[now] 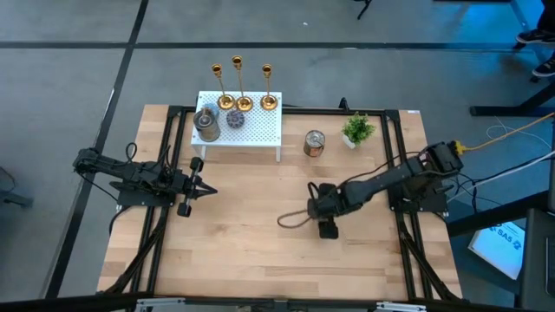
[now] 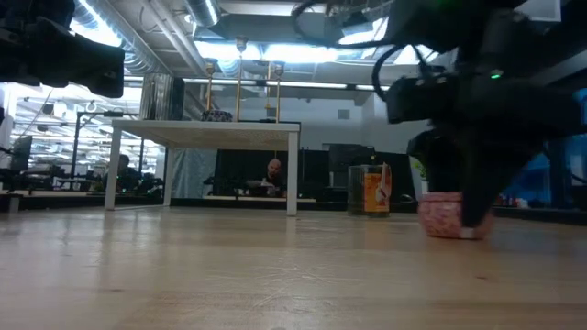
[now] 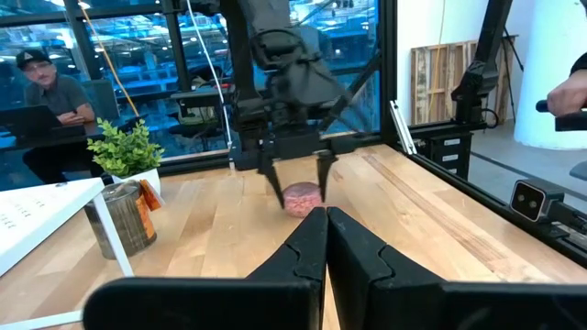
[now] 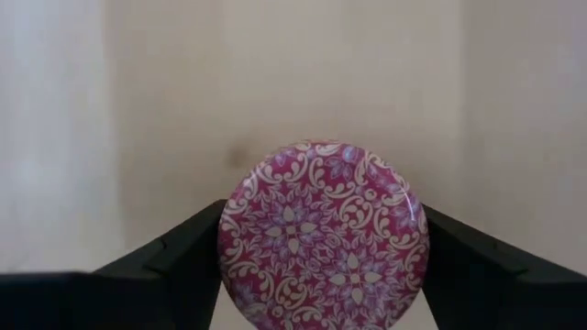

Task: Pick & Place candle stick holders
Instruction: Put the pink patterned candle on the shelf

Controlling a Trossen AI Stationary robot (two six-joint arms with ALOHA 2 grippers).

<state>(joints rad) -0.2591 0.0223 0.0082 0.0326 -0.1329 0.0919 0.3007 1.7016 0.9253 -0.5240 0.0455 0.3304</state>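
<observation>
Right gripper [image 4: 323, 266] straddling pink disc [image 4: 323, 236], candle stick holders [image 1: 244, 87] upright (stems vertical)

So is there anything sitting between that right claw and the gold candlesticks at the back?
Partly. The right gripper straddles a pink patterned tin on the table. Between it and the candle stick holders on the white shelf stands a metal can, slightly off the direct line. The shelf's own tins sit left of that path.
</observation>
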